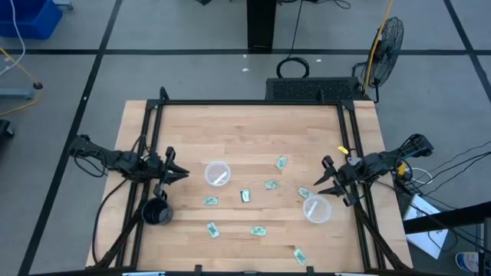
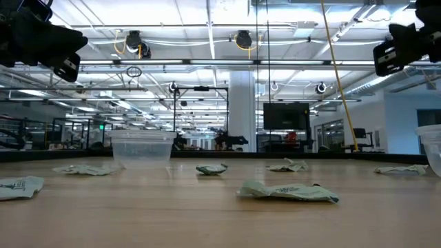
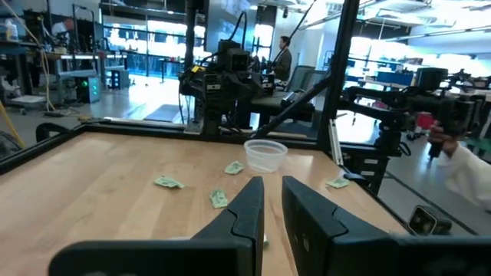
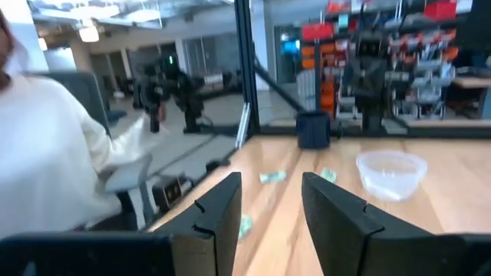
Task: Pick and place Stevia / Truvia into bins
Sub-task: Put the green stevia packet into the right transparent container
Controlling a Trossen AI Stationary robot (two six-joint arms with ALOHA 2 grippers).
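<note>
Several small green-and-white sachets [image 1: 271, 185] lie flat and scattered on the wooden table [image 1: 245, 130], mostly between the two cups. One clear cup [image 1: 217, 173] stands upright left of centre. The other clear cup [image 1: 316, 208] stands upright at the right. My left gripper [image 1: 182, 173] hovers just left of the left cup, empty, with a narrow gap between its fingers [image 3: 249, 203]. My right gripper [image 1: 322, 179] hovers above the table near the right cup, open and empty [image 4: 272, 195]. In the low view both grippers hang well above the tabletop, and a sachet [image 2: 289, 191] lies in front.
A black mug [image 1: 156, 212] stands at the near left, beside the left arm. A black frame [image 1: 245, 103] rims the table. A person in a white sleeve [image 4: 54, 146] is beyond the table's near edge. A fan [image 1: 387, 38] stands behind the far right corner.
</note>
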